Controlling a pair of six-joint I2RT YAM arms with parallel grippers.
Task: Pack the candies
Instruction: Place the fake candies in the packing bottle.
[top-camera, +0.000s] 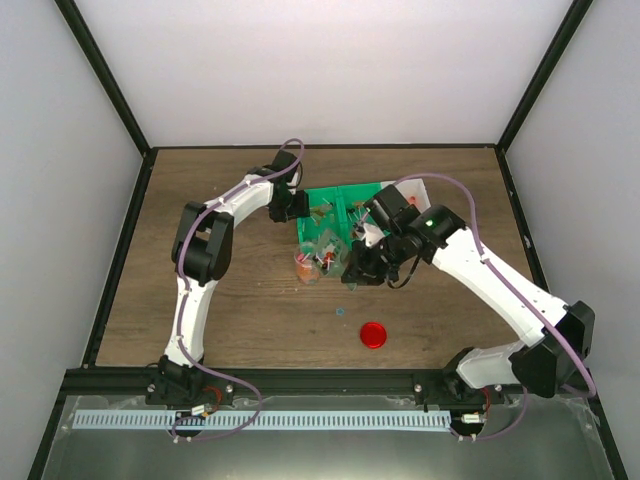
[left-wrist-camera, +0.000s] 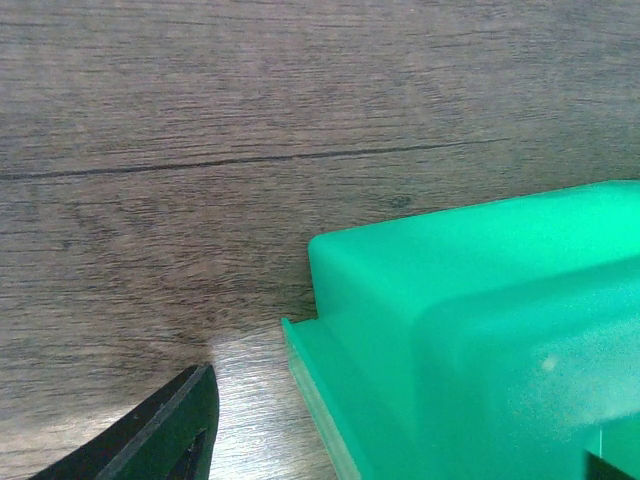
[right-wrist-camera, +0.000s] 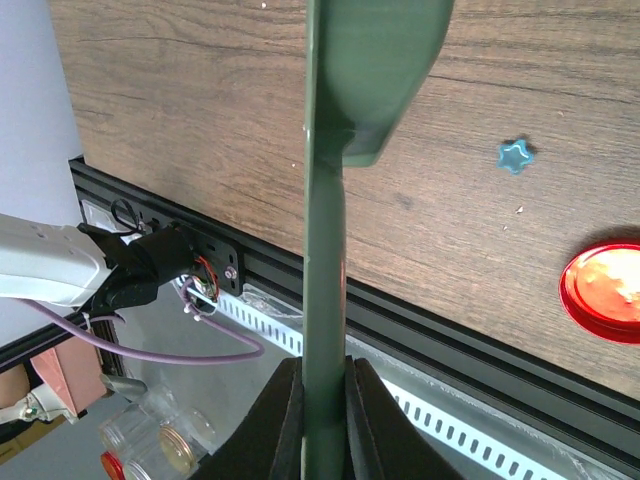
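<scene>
- Two arms seen from above, both reaching to a green tray (top-camera: 345, 198) in the middle of the wooden table (top-camera: 200, 300).
- Many candies (top-camera: 320, 247): in a clear cup on the wood just in front of the near-left part of the tray. Mostly gold-brown and orange, some red. Too small to count.
- Right gripper (right-wrist-camera: 322, 372): clenched on the handle of a dark green scoop (right-wrist-camera: 372, 70), with a black finger (right-wrist-camera: 283, 420) pressed flat against each side of the handle.
- Scoop bowl points away from the wrist and from above shows candies in it.
- From above, is held beside the clear cup.
- Left gripper (top-camera: 288, 207): released, at the far-left corner of the tray, jaws apart with that corner between them.
- Near finger (left-wrist-camera: 165, 435) beside the tray's flange, a strip of bare wood between the two. Other finger only a dark sliver at the frame corner.
- Red lid (top-camera: 373, 334): flat on the wood, well apart from the tray, toward the arm bases.
- Small blue star-shaped piece (right-wrist-camera: 516, 154): on the wood between lid and tray.
</scene>
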